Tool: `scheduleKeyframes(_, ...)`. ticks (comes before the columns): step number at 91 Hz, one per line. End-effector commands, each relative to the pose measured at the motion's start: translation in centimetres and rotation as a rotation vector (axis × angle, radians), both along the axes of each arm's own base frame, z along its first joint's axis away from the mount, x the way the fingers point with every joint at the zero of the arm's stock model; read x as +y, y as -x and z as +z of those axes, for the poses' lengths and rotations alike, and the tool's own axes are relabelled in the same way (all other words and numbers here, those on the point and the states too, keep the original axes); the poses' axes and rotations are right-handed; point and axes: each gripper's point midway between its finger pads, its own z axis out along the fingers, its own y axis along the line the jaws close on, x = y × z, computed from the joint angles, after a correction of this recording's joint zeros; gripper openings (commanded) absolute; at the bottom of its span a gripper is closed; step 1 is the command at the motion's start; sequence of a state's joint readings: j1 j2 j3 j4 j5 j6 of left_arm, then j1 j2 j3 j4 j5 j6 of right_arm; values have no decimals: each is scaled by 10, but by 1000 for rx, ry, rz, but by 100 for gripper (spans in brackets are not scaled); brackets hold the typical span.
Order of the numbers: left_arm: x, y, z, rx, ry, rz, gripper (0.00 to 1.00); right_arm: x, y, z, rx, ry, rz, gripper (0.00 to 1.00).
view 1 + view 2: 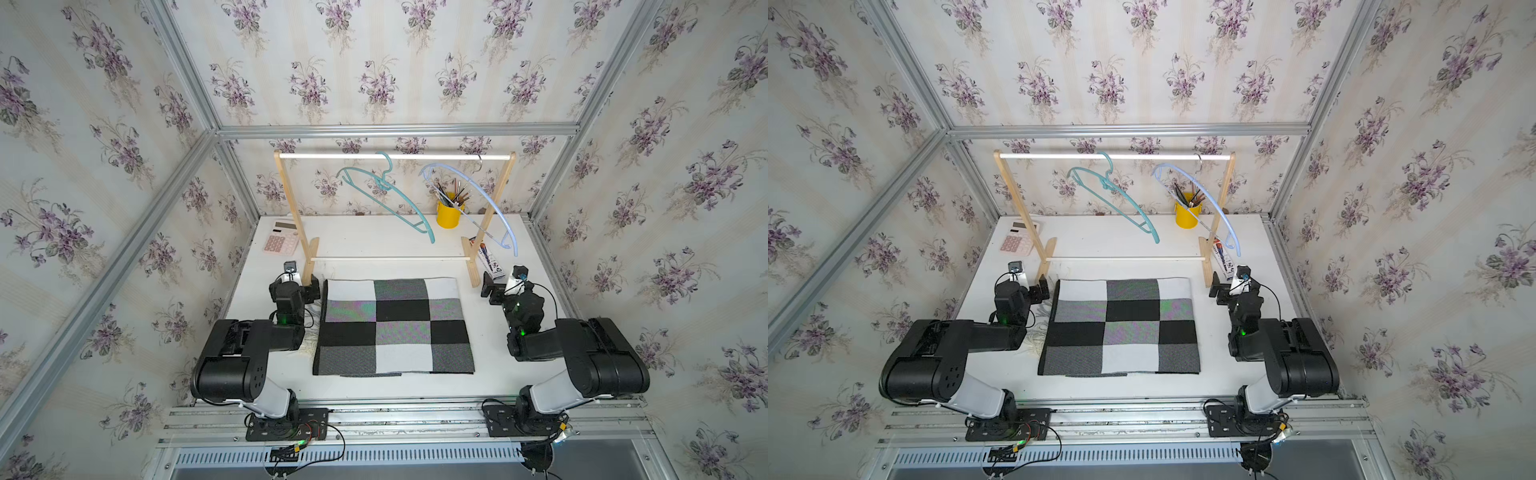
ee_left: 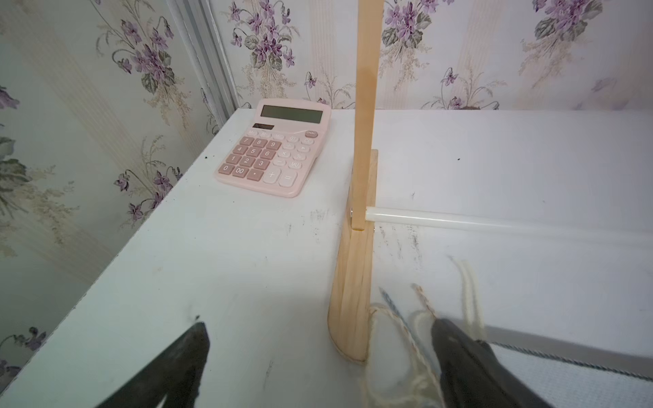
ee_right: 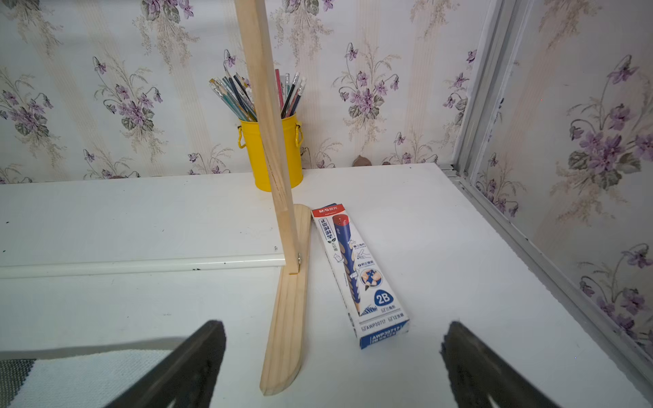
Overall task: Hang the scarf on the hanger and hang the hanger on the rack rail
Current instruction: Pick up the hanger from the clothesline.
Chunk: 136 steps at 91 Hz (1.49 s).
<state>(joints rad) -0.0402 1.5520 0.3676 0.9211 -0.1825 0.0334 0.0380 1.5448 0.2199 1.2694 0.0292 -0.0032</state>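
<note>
The scarf (image 1: 395,326) (image 1: 1121,326), folded into a black, white and grey checked square, lies flat on the white table between both arms. A teal hanger (image 1: 386,195) (image 1: 1113,195) and a pale blue hanger (image 1: 478,199) (image 1: 1208,199) hang tilted from the rack's top rod. My left gripper (image 1: 309,291) (image 2: 318,323) is open beside the scarf's far left corner, with the fringe (image 2: 399,328) by one finger. My right gripper (image 1: 490,289) (image 3: 334,323) is open off the far right corner, holding nothing. A scarf corner (image 3: 88,378) shows in the right wrist view.
A wooden rack (image 1: 291,199) stands behind the scarf, its feet (image 2: 353,300) (image 3: 286,335) close to both grippers. A pink calculator (image 1: 280,243) (image 2: 275,152) lies back left. A yellow pencil cup (image 1: 449,214) (image 3: 254,152) and a pencil box (image 1: 488,259) (image 3: 360,275) sit back right.
</note>
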Motion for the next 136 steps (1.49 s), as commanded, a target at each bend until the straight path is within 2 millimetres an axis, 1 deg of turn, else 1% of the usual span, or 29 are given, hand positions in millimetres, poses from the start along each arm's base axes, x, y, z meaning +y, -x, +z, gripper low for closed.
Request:
scheduleKeyframes(1,-1,-2,7,-30,-1,-4,99,1,-1,6,-20,-7,8,100)
scheduleKeyframes(58,0,-2,7,-30,-2,-4,99,2,-1,6,-21,-10,12,100)
scheduleKeyframes(66,0,-2,7,-30,-1,-4,100,-3,0,6,-21,-18,-18,100)
scheduleKeyframes(77,0,-2,9,-33,-5,0,99,-3,-1,6,-20,-15,-19,100)
scheduleKeyframes(82,-4,1,19,-38,-12,-20,99,-2,1,11,-34,-4,-24,100)
scheduleKeyframes(85,-10,3,27,-38,-37,-38,99,-1,2,15,-40,10,-32,100)
scheduleKeyframes(87,-14,3,27,-24,-63,-42,99,0,2,18,-41,21,-39,100)
scheduleKeyframes(90,-20,3,45,-45,-105,-43,99,3,2,20,-34,39,-45,100)
scheduleKeyframes(93,-26,3,54,-37,-132,-35,99,5,2,23,-25,53,-53,100)
scheduleKeyframes(95,-26,4,62,-35,-130,-5,99,8,1,25,-17,58,-54,100)
scheduleKeyframes(98,-25,7,69,-16,-106,40,99,11,1,26,6,56,-63,100)
scheduleKeyframes(102,-24,12,77,23,-35,86,100,14,0,32,30,24,-85,100)
scheduleKeyframes(104,-24,15,81,48,15,101,99,18,-1,31,56,-4,-86,100)
scheduleKeyframes(107,-25,21,86,86,85,124,99,31,-1,36,79,7,-41,100)
scheduleKeyframes(109,-27,24,89,111,134,135,99,39,1,35,110,21,-14,100)
scheduleKeyframes(112,-31,29,94,146,191,133,100,49,2,41,128,19,4,100)
scheduleKeyframes(115,-40,32,97,181,237,101,100,52,4,42,164,-59,-35,100)
scheduleKeyframes(119,-50,39,99,233,319,82,99,57,7,43,220,-230,-72,100)
scheduleKeyframes(123,-52,48,98,269,416,124,99,80,10,50,269,-335,46,100)
scheduleKeyframes(127,-50,56,95,283,512,185,99,94,17,56,292,-393,131,100)
scheduleKeyframes(130,-54,60,95,281,573,186,99,98,23,59,301,-445,149,100)
scheduleKeyframes(136,-69,66,96,292,664,120,100,102,39,66,318,-499,183,100)
